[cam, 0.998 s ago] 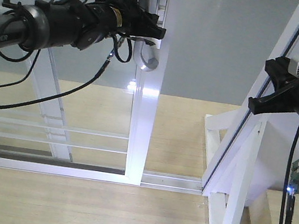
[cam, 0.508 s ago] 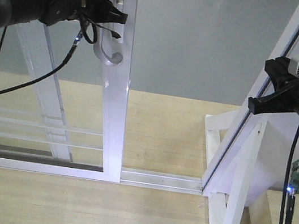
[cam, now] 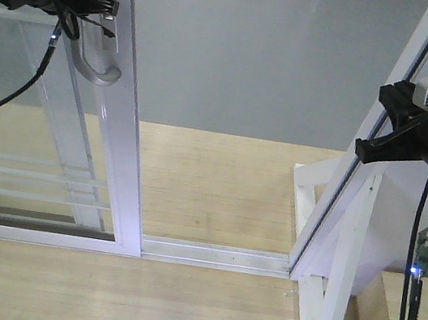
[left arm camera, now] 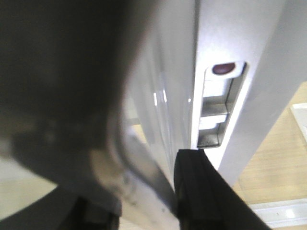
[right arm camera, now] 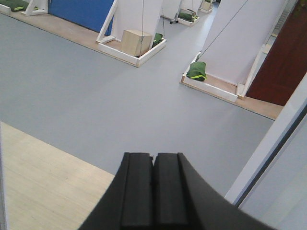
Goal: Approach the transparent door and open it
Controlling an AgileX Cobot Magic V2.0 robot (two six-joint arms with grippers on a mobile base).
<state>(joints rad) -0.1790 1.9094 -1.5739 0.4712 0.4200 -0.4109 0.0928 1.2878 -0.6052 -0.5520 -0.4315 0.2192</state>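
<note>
Transparent door [cam: 125, 153] further left, wider gap to white frame [cam: 321, 219]

The front-facing camera rides high on the robot, looking forward and down at the wood floor [cam: 219, 177], with the transparent door [cam: 119, 161] at its left and the right claw [cam: 381, 143] at its right. The left wrist camera sits almost against that door's stile, blurred, apparently just behind the left claw [cam: 104, 6] and the handle [left arm camera: 139, 163]. The right wrist camera looks out over its claw, far across the grey floor [right arm camera: 96, 96]; it shares the wood floor's edge with the front view.
</note>
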